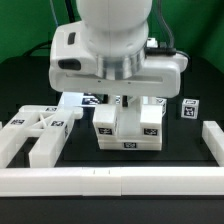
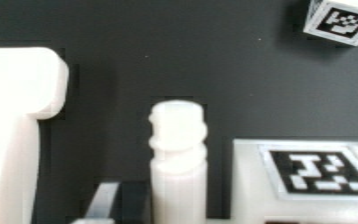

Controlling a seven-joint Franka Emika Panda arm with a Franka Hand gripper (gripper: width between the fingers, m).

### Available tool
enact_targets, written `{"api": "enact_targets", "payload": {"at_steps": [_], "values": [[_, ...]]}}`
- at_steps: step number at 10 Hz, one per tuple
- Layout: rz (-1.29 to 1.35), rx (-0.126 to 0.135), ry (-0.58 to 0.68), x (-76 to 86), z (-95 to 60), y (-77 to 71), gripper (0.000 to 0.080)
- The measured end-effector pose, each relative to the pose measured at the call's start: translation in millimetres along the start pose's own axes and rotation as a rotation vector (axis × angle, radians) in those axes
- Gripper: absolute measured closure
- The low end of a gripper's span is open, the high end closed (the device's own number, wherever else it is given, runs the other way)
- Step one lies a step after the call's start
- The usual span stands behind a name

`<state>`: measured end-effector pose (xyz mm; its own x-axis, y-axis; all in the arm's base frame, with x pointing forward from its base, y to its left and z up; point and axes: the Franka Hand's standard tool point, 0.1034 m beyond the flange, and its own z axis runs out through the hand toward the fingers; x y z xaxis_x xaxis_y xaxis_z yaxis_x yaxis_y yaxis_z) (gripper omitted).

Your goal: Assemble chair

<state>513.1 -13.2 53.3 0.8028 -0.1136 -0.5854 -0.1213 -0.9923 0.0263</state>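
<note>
In the wrist view my gripper (image 2: pixel 176 212) is shut on a white rounded leg bar (image 2: pixel 176 145) that stands up between the dark fingers (image 2: pixel 218 200). A white chair block with a square tag (image 2: pixel 311 170) lies right beside the bar. In the exterior view the gripper (image 1: pixel 125 100) hangs under the big white wrist, directly over the tagged white chair blocks (image 1: pixel 126 128) at the table's middle. More white chair parts (image 1: pixel 40 132), flat slabs and bars, lie at the exterior view's left. The grip itself is hidden by the wrist in that view.
Long white border rails run along the front (image 1: pixel 110 182) and the exterior view's right (image 1: pixel 212 140). A small tagged piece (image 1: pixel 190 108) sits at the right, seen also as a tag (image 2: pixel 341 22). The marker board (image 1: pixel 78 98) lies behind. A white slab (image 2: pixel 16 110) is close by.
</note>
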Motion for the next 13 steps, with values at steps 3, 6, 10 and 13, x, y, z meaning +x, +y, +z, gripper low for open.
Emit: {"api": "enact_targets", "payload": {"at_steps": [3,6,10,13], "values": [[-0.003,0.007,-0.186,-12.4,0.4,3.8,0.0547],[0.009,0.018,-0.372,-29.9,-5.0,5.7,0.0547],[0.016,0.020,-0.370,-25.4,-4.5,9.3,0.0547],[0.030,0.052,-0.483,-39.2,-4.5,20.9,0.0547]]}}
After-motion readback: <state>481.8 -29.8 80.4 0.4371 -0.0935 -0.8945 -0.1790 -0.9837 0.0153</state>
